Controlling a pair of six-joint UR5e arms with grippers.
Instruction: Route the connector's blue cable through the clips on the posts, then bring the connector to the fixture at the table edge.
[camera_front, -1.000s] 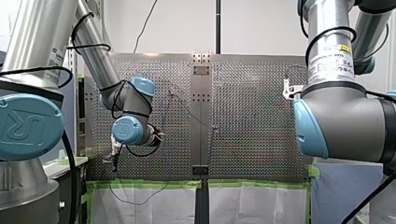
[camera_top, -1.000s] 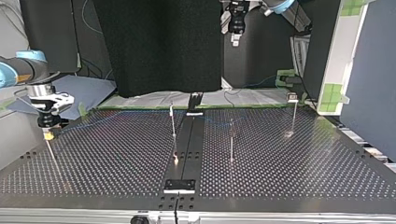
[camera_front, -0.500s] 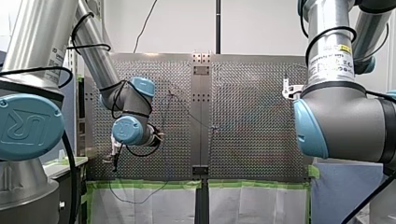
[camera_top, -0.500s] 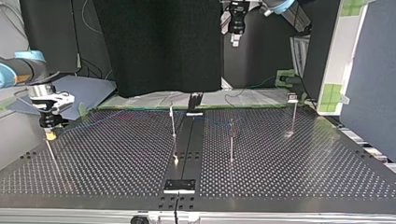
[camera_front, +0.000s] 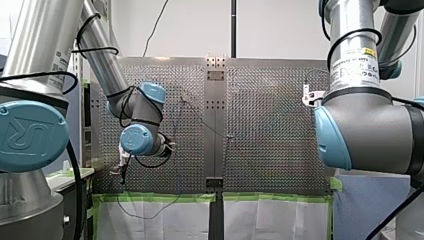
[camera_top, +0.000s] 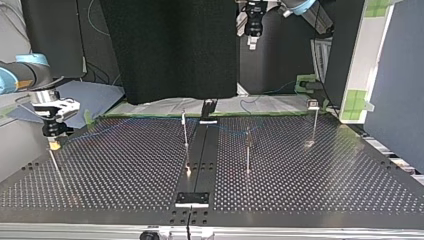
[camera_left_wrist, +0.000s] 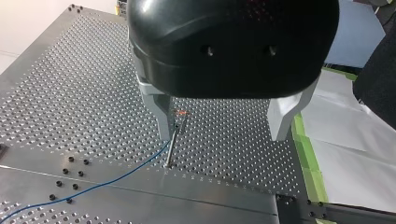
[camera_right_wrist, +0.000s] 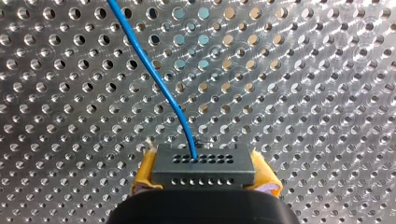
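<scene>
In the right wrist view a dark grey connector (camera_right_wrist: 203, 165) sits between my right gripper's (camera_right_wrist: 205, 179) yellow pads (camera_right_wrist: 145, 170), which lie against its two sides. The blue cable (camera_right_wrist: 154, 79) leaves its top face and runs off over the perforated plate. At the top view's left that gripper (camera_top: 53, 145) hangs over a thin post (camera_top: 56, 167) at the table edge. From there the cable (camera_top: 122, 124) leads to the clip posts (camera_top: 185, 131). My left gripper (camera_left_wrist: 223, 135) is open with nothing between its metal fingers, and a post (camera_left_wrist: 172, 147) carrying the cable stands beside one finger.
Two more clip posts (camera_top: 247, 152) (camera_top: 314, 122) stand at the top view's middle and right. A black rail (camera_top: 199, 150) runs down the table's centre. Green tape (camera_front: 165, 196) lines the near edge in the front view. A white bracket (camera_front: 309, 95) stands by my right arm.
Hardly anything: my right gripper has shifted a trace at the thin post in the top view. My left arm has not moved.
</scene>
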